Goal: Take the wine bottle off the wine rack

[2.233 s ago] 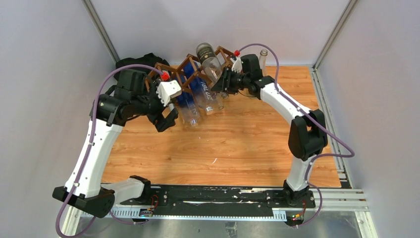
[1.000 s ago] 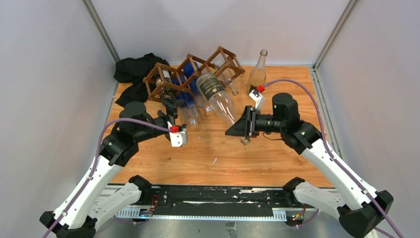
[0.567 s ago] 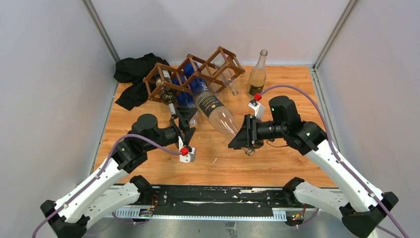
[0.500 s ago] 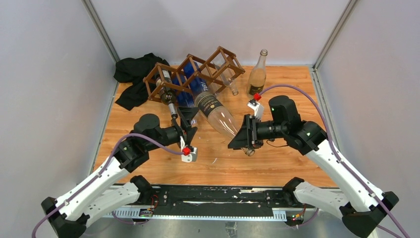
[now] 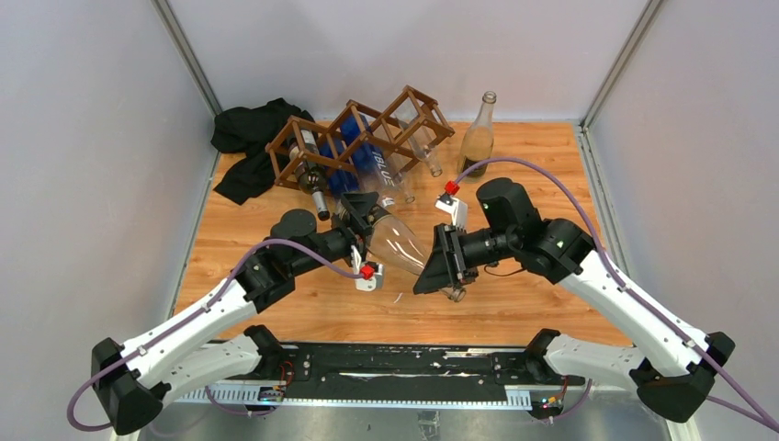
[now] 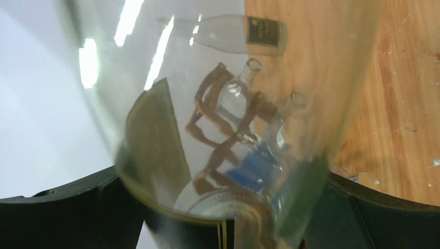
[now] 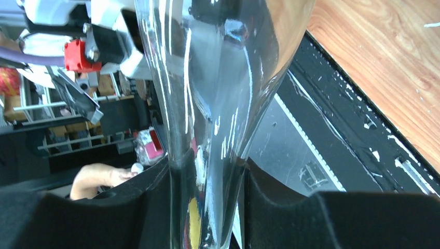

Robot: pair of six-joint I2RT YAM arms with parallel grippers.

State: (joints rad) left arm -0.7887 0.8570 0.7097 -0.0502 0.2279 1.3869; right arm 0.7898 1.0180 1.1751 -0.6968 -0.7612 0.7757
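Observation:
The wine bottle is clear glass with a dark label and lies tilted above the table, free of the wine rack. My right gripper is shut on its neck, and in the right wrist view the glass runs down between the black pads. My left gripper is open, its jaws straddling the bottle's wide label end. In the left wrist view the bottle body fills the gap between the fingers.
Still in the rack are a blue bottle, a dark-necked bottle and a clear bottle. An amber bottle stands upright to the rack's right. A black cloth lies at the back left.
My right gripper drew the wine bottle out of the rack toward the near edge. My left arm swung right and brought its open jaws around the bottle's body.

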